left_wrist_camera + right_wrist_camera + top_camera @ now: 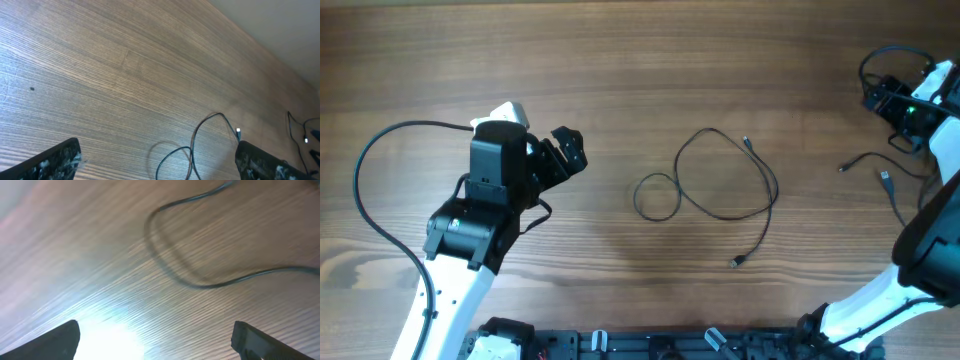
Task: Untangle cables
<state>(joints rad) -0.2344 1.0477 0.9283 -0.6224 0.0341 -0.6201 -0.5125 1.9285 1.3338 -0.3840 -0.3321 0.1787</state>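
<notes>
A thin black cable (720, 190) lies looped in the middle of the wooden table, with a small loop at its left and plug ends at top and bottom. A second thin cable (880, 170) lies at the far right beside my right arm. My left gripper (563, 155) is open and empty, left of the looped cable. The left wrist view shows that loop (192, 145) between its open fingers (157, 162). My right gripper (890, 97) is at the far right edge. Its wrist view shows open empty fingers (157, 340) and a cable (200, 282) lying beyond them.
The wooden table (620, 60) spreads across the view. A thick black robot cable (365, 190) arcs at the left beside my left arm. The arm bases (670, 345) sit along the near edge.
</notes>
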